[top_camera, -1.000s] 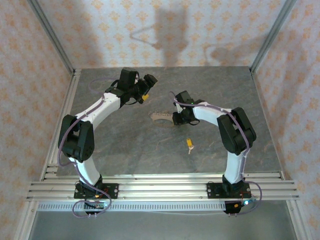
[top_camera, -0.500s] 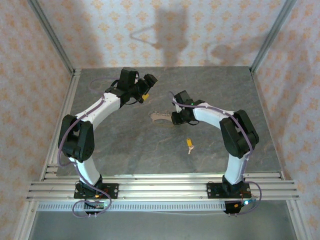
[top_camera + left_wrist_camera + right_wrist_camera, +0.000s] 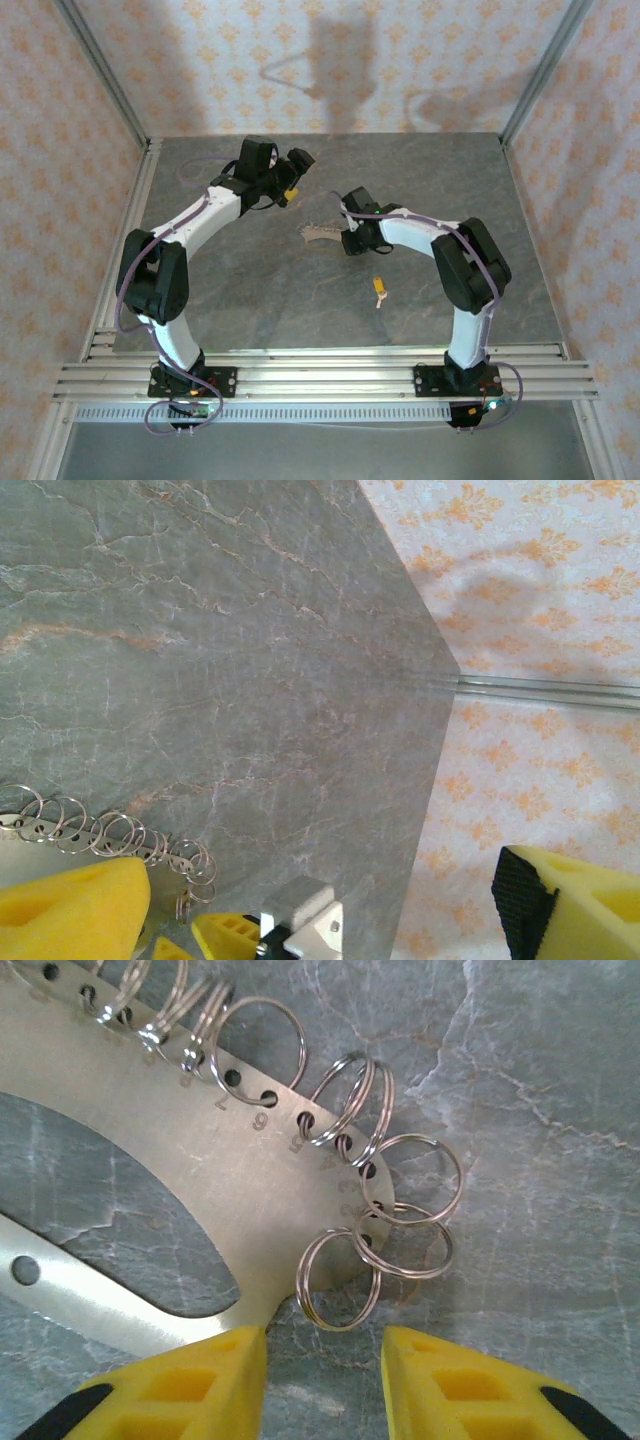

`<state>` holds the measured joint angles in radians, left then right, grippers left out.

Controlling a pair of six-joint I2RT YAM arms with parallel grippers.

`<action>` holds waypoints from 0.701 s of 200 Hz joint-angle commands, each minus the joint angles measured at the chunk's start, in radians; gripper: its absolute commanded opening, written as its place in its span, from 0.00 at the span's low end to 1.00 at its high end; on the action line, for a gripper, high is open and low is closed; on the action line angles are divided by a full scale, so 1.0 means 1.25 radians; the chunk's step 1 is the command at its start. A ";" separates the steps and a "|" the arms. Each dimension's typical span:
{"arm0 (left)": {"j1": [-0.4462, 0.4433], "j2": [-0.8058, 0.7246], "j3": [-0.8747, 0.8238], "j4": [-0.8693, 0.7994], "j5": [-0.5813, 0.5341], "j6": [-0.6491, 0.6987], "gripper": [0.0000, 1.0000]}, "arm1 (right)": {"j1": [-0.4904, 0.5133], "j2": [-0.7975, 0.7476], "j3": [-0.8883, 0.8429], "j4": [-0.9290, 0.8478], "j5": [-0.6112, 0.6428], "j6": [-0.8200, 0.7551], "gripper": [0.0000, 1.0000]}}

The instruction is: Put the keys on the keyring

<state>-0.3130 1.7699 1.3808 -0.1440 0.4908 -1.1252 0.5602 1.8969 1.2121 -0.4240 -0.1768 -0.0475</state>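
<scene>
The keyring [image 3: 318,232] lies mid-table, a flat pale metal oval [image 3: 200,1160] with a row of small split rings along one side. My right gripper [image 3: 346,238] sits at its right end. Its yellow fingers [image 3: 170,1390] stand apart with bare table between them, and the lowest split ring [image 3: 301,1286] lies just beyond the tips [image 3: 325,1345]. A key [image 3: 380,288] with an orange-yellow head lies alone nearer the front. My left gripper [image 3: 292,180] hovers behind the keyring [image 3: 100,832], wide open [image 3: 325,880] and holding nothing.
Grey marbled table [image 3: 250,290] enclosed by patterned walls [image 3: 60,150], with metal corner posts [image 3: 105,75] at the back. Aluminium rails [image 3: 320,375] run along the near edge. The table's far edge meets the wall [image 3: 445,670] in the left wrist view.
My right gripper has slid slightly left, closer onto the keyring's end. The left arm, the key and the keyring have stayed put.
</scene>
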 commanded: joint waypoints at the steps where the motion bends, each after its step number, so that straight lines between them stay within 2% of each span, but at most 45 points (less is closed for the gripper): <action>1: 0.007 0.004 -0.004 0.021 0.009 -0.002 0.91 | 0.000 0.015 0.031 -0.022 0.046 -0.015 0.35; 140: 0.007 0.028 0.001 0.041 0.017 -0.012 0.91 | 0.000 0.046 0.070 -0.029 0.072 -0.026 0.29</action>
<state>-0.3130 1.7874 1.3808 -0.1314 0.4931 -1.1282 0.5602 1.9472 1.2842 -0.4351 -0.1215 -0.0654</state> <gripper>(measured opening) 0.907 0.291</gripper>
